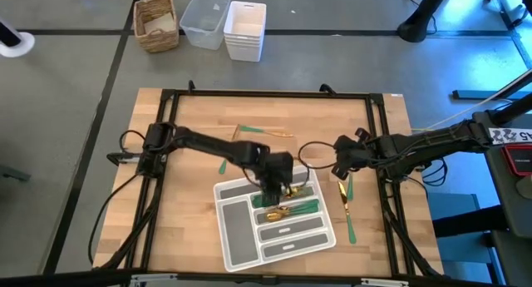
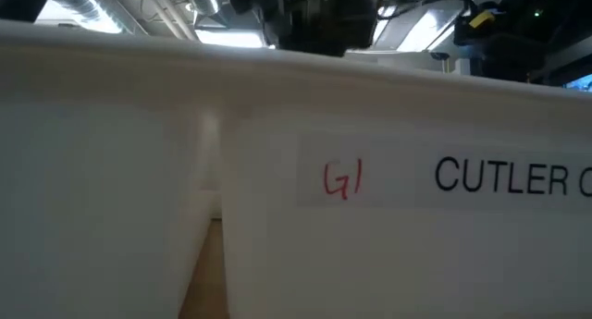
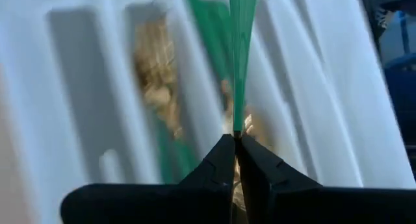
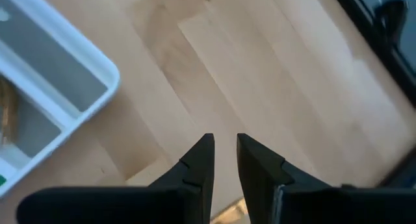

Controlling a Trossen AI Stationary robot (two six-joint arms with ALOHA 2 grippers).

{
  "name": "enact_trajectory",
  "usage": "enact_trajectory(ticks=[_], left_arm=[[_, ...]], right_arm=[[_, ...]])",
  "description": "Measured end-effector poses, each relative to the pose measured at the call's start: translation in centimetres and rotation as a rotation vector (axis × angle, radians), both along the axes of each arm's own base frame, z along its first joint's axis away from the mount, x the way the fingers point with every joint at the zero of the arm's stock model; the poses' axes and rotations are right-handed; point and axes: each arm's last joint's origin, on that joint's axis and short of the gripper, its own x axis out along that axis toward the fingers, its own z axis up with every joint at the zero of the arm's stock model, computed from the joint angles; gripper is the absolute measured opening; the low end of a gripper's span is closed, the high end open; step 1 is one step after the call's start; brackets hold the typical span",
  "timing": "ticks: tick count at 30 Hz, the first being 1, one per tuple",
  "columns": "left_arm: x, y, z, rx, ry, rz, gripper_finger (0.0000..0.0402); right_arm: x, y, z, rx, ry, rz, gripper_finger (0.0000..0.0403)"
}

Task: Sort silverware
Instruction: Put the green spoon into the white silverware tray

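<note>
My left gripper (image 1: 276,185) hangs over the grey compartmented tray (image 1: 235,237) and is shut on one piece of silverware, whose slim green handle (image 3: 242,55) runs away from the fingers over the tray's compartments. More gold-and-green silverware (image 1: 293,210) lies in a middle compartment. Loose pieces rest flat on the wood: one near the far edge (image 1: 253,132), a green one (image 1: 222,165) left of the tray, and two right of it (image 1: 342,195) (image 1: 351,229). My right gripper (image 4: 223,152) hovers nearly shut over bare wood by the tray's corner (image 4: 97,74). My left gripper pinches the silverware piece between its two shut fingers, at the near end of the green handle (image 3: 236,123), where a sliver of gold shows between the fingers. The handle lies along the fingers and points away from them. The piece is lifted clear above the tray.
The tray's white wall (image 2: 277,190), labelled in part "CUTLER", fills the low view. A dark frame (image 1: 266,94) rims the wooden table. Beyond its far edge stand a wicker basket (image 1: 157,22), a clear bin (image 1: 204,19) and a white bin (image 1: 245,29).
</note>
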Motion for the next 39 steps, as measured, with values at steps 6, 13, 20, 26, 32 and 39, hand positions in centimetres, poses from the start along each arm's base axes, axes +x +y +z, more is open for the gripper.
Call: enact_trajectory(ticks=[6, 13, 20, 26, 32, 39], left_arm=[[0.1, -2.7, -1.4, 0.014, -0.008, 0.012, 0.0005], [-0.1, -4.4, -2.6, -0.001, 0.016, 0.079, 0.0004], [0.0, -5.7, -3.8, -0.005, 0.045, 0.127, 0.0009], [0.3, -6.1, -5.3, 0.066, 0.048, 0.136, 0.0017], [0.4, -6.0, -5.7, 0.126, 0.024, 0.081, 0.0057], [0.3, -6.0, -5.4, 0.130, 0.020, 0.059, 0.0095]], right_arm=[[-0.3, -0.1, -0.1, 0.032, -0.011, -0.098, 0.0067], [-0.2, 0.0, -0.2, 0.059, -0.009, -0.092, 0.0067], [-0.2, 0.1, -0.2, 0.094, -0.044, -0.163, 0.0067], [-0.4, 0.1, -0.3, 0.145, -0.074, -0.286, 0.0067], [-1.0, 0.2, -1.2, 0.224, -0.020, -0.336, 0.0067], [-1.7, 0.3, -4.0, 0.314, 0.013, -0.444, 0.0067]])
